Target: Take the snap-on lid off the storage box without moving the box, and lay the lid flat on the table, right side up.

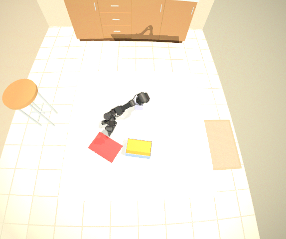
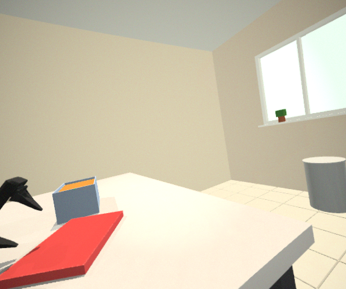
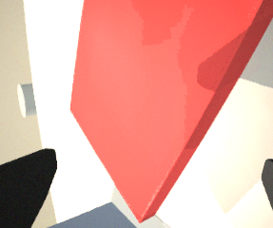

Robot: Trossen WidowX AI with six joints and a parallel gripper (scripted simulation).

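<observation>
The lid [image 1: 105, 147] [image 2: 64, 245] [image 3: 131, 95] lies on the table [image 1: 174, 164] [image 2: 179, 242]; with the gripper [image 1: 109, 130] [image 2: 29, 227] [image 3: 159, 163] spread and empty, release seems done, and backing off without nudging it comes next.

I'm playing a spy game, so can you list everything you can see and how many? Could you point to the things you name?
lid [image 1: 105, 147] [image 2: 64, 245] [image 3: 131, 104]: one, red, on the table
box [image 1: 138, 156] [image 2: 77, 203] [image 3: 98, 219]: one, blue, beside the lid, yellow-orange inside
stool [image 1: 20, 93]: one, orange seat, on the floor
cupboards [image 1: 145, 18]: one row, brown, by the wall
mat [image 1: 222, 145]: one, tan
bin [image 2: 328, 186]: one, grey, on the floor
plant [image 2: 281, 114]: one, green, red-brown pot, windowsill
window [image 2: 332, 68]: one, white frame
table [image 2: 191, 248]: one, whitish
arm [image 1: 124, 107]: one, black, jaws open near the lid
</observation>
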